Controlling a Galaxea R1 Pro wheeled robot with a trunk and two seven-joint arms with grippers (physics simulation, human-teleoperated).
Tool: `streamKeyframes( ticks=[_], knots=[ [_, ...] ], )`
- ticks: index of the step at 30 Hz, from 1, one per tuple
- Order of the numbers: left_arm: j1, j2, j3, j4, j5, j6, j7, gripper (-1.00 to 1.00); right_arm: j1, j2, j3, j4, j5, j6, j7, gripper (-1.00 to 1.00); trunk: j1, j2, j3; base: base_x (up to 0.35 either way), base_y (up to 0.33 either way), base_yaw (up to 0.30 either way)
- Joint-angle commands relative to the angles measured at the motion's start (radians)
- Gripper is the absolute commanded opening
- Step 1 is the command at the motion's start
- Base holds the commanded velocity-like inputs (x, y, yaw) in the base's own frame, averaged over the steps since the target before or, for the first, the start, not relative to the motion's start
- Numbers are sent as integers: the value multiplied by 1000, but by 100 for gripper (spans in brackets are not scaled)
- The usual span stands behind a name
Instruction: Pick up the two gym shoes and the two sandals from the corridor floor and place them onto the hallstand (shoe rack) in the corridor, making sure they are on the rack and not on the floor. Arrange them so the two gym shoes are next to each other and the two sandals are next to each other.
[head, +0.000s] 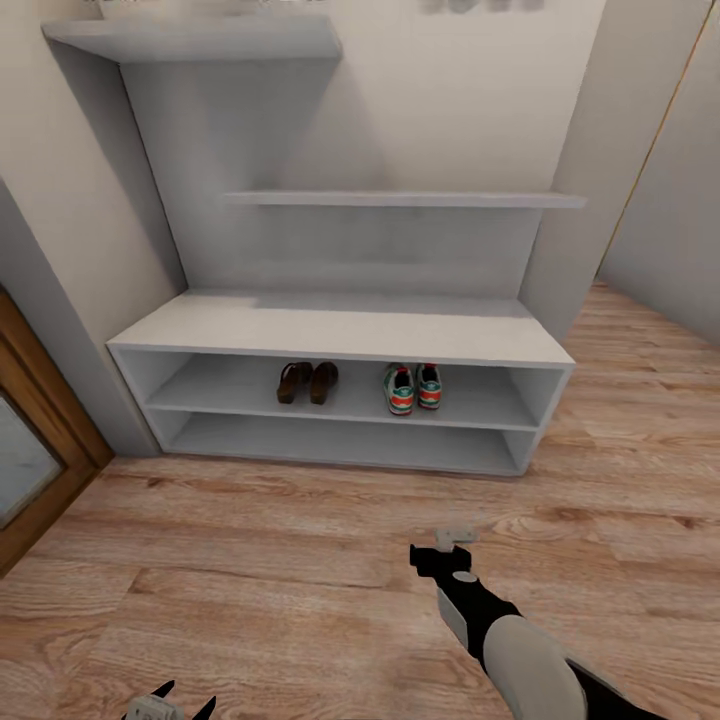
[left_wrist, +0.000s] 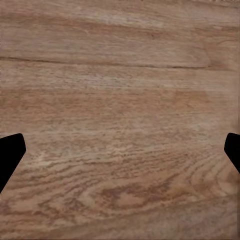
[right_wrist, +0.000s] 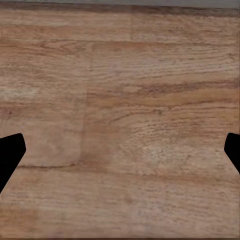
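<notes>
1. Hallstand (head: 340, 330) stands against the back wall; its wide top surface is bare, with two open shelf rows below and two stepped wall shelves (head: 400, 199) above.
2. Edges: a wall corner closes in on the rack's right end; a brown door frame (head: 45, 420) sits at the left. A broad strip of corridor floor (head: 280, 560) lies open between the rack's front edge and the arms.
3. Two sandals (head: 307, 382) on the upper shelf row, left of centre, side by side and touching or nearly so.
4. Two gym shoes (head: 413, 387) on the same shelf row, right of centre, side by side (heels toward the camera, green and red-orange accents visible). A gap separates the pairs.
5. Writing: no brand or label can be read on the shoes at this size.
6. Right gripper (head: 446, 548) hovers over the floor, well short of the rack; in the right wrist view its fingers (right_wrist: 11, 152) sit at opposite frame edges, spread wide, holding nothing.
7. Left gripper (head: 168, 703) is low at the frame bottom; fingers (left_wrist: 10, 155) likewise spread wide over bare planks, empty.
</notes>
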Motion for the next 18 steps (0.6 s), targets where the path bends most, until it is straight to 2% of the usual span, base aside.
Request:
streamKeyframes(
  ticks=[1, 4, 6, 9, 14, 15, 18],
  knots=[
    [0, 0, 2, 2, 10, 3, -10, 100, 11, 0, -8, 2, 10, -23, -2, 100, -4, 7, 2, 0, 0, 0],
    [0, 1, 2, 2, 10, 4, -9, 100, 41, -21, -8, 3, 11, -63, 0, 100, -16, 28, 12, 0, 0, 0],
    [0, 1, 2, 2, 10, 4, -8, 100, 81, -41, -8, 3, 12, -107, 2, 100, -23, 42, 18, 0, 0, 0],
    [-1, 2, 2, 2, 10, 5, 0, 100, 108, -55, -7, 2, 12, -132, 2, 100, -35, 63, 27, 0, 0, 0],
    [0, 2, 2, 3, 9, 3, 57, 100, 174, -110, -6, 2, 11, -158, 2, 100, -54, 98, 43, 0, 0, 0],
    [0, 2, 2, 3, 9, 3, 73, 100, 195, -132, -7, 3, 11, -180, 2, 100, -58, 105, 46, 0, 0, 0],
    [0, 2, 2, 8, 8, 3, 83, 100, 225, -155, -6, 3, 10, -236, 2, 100, -69, 126, 56, 0, 0, 0]
  ],
)
